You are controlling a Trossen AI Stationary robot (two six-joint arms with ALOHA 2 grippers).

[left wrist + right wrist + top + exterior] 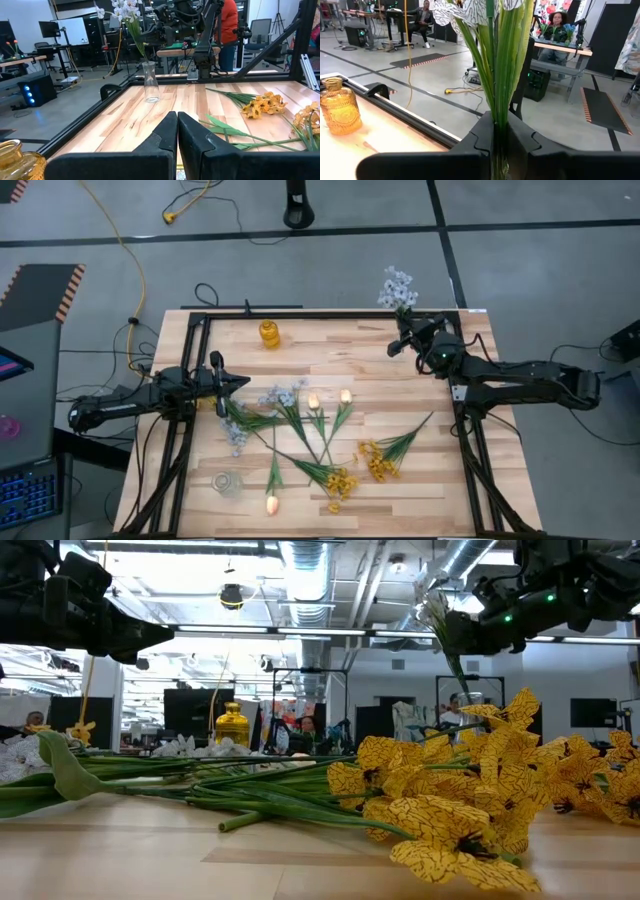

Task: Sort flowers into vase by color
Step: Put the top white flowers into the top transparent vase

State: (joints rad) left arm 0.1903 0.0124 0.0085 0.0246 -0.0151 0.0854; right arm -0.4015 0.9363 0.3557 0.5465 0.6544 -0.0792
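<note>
In the high view the left end effector (219,385) sits over the desk's (330,345) left side with its fingers (165,137) pressed together, holding nothing. Just right of it the loose flowers (300,435) sprawl across the middle: pale blue sprays, peach buds and yellow clusters, their stems so crossed that single sprigs are hard to separate. A clear vase (228,483) near the front edge is faint against the wood; an amber vase (269,333) stands at the back. At the back right corner the right end effector (405,330) pinches the stems of a pale blue-white spray (397,288), whose blossoms overhang the desk edge.
</note>
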